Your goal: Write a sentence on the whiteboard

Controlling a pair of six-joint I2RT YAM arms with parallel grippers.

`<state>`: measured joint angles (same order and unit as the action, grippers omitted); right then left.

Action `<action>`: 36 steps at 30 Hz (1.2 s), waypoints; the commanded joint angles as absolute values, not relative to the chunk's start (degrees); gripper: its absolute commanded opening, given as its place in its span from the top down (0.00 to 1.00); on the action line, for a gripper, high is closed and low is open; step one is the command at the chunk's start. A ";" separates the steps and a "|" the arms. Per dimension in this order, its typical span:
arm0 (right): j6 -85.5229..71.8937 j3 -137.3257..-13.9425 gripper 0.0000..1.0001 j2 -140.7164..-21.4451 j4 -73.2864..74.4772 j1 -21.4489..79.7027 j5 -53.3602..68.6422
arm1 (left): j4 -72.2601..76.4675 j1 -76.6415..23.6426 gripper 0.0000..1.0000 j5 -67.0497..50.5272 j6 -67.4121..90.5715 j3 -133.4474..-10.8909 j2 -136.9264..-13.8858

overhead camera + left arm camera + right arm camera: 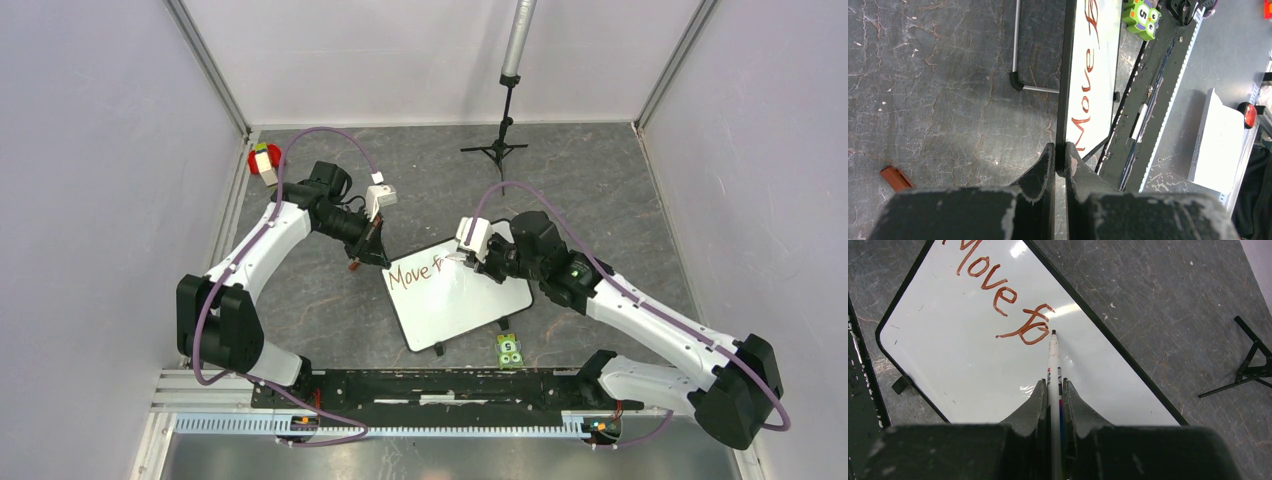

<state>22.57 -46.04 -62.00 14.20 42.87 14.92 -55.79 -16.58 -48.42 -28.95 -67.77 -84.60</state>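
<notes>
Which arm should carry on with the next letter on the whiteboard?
Right. The right gripper is shut on the marker, whose tip rests on the whiteboard at the end of the unfinished sentence. The left gripper is clamped on the board's rim, likely steadying it, and holds no pen.

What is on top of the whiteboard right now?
On the whiteboard: reddish-brown writing, "Move" plus a started second word, and the tip of a pen held by the right gripper. The gripper's fingers hide part of the board's far right area.
</notes>
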 commanded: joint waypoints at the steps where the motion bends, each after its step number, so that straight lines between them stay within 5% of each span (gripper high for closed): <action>1: 23.82 -45.49 1.00 -61.01 14.02 43.02 11.45 | -58.50 -18.45 0.98 -45.02 -29.72 -66.71 -85.44; 36: 23.39 -46.75 1.00 -61.08 14.80 43.07 9.86 | -58.46 -18.44 0.98 -44.74 -30.17 -66.80 -86.12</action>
<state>23.83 -44.36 -60.03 16.82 43.13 13.91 -55.86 -16.60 -48.05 -28.95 -67.88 -84.75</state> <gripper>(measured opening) 0.147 0.120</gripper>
